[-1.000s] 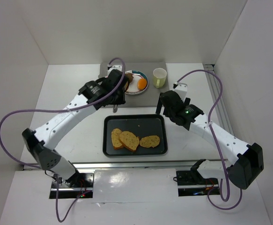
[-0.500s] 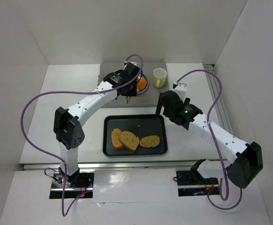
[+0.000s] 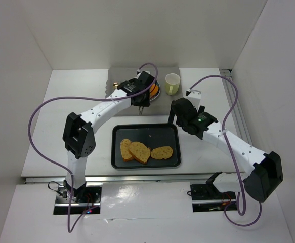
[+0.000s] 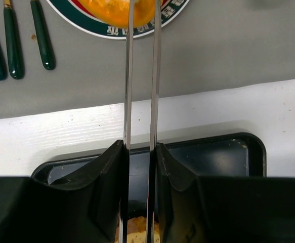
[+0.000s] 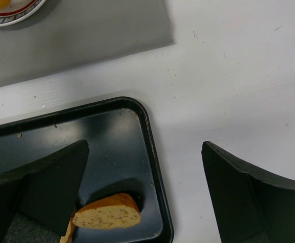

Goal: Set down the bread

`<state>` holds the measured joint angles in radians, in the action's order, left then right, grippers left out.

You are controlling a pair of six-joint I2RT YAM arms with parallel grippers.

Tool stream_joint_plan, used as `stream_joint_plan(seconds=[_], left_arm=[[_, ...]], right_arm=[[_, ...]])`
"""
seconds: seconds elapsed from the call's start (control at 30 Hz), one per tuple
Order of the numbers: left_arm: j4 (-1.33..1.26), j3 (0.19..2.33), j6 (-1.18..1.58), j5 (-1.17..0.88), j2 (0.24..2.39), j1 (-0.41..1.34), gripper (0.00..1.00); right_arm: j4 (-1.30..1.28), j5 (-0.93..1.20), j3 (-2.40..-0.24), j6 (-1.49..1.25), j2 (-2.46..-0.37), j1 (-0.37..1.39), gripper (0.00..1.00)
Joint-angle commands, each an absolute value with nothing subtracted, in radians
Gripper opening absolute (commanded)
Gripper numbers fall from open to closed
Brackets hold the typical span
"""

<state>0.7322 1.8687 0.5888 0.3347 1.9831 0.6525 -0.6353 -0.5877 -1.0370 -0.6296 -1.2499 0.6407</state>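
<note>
The orange bun [image 4: 109,6] sat on the plate [image 4: 152,29] at the far side of the grey mat [image 4: 228,45], straight ahead of the left gripper [image 4: 139,148], the nearer arm. That gripper was pressed together on metal tongs [image 4: 129,76], whose long blades ran forward over the bun with a narrow gap between them; the tips were cut off, so contact could not be told. The right gripper [image 5: 144,149] hung spread wide and empty above the black tray [image 5: 107,147].

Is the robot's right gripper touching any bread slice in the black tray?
Apart. The top view shows the right gripper over the black tray at its far right corner, with bare tray between it and the nearest bread slice.
</note>
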Motion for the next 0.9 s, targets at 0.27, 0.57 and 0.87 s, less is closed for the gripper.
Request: stream_joint_plan(seconds=[0.27,0.57,0.87], left_arm=[[0.696,1.810,0.611,0.333,1.963,0.644,0.43],[0.687,1.767,0.611,0.324,1.893,0.644,0.64],[0.687,1.779,0.601,0.314,1.826,0.663,0.59]], right_arm=[[-0.617,-0.617,-1.026,-0.630,-1.239,0.634,1.00],[-0.617,-0.598,-1.026,-0.630,-1.239,0.634,1.00],[-0.617,-0.598,-1.026,-0.640,-1.230,0.634,1.00]])
